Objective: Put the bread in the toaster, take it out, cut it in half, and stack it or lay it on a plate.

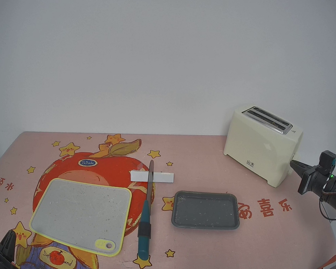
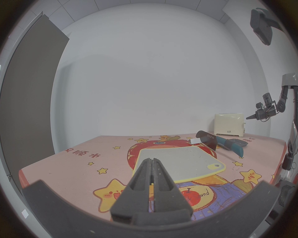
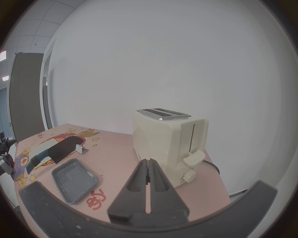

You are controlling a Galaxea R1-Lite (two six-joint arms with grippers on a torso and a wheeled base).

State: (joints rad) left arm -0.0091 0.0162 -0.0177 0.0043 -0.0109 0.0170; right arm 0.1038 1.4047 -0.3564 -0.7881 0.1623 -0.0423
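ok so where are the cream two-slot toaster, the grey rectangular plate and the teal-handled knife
cream two-slot toaster (image 1: 262,147): head view, on its broad side wall
grey rectangular plate (image 1: 205,211): head view, on its bare floor
teal-handled knife (image 1: 146,214): head view, on the upper handle

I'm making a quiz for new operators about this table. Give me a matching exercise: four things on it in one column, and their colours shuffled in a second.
Things:
1. toaster
2. cutting board
3. knife
4. plate

Colours:
A. teal handle, dark blade
B. cream
C. dark grey all over
D. light grey with a yellow-green rim

Pairs: 1-B, 2-D, 3-A, 4-C
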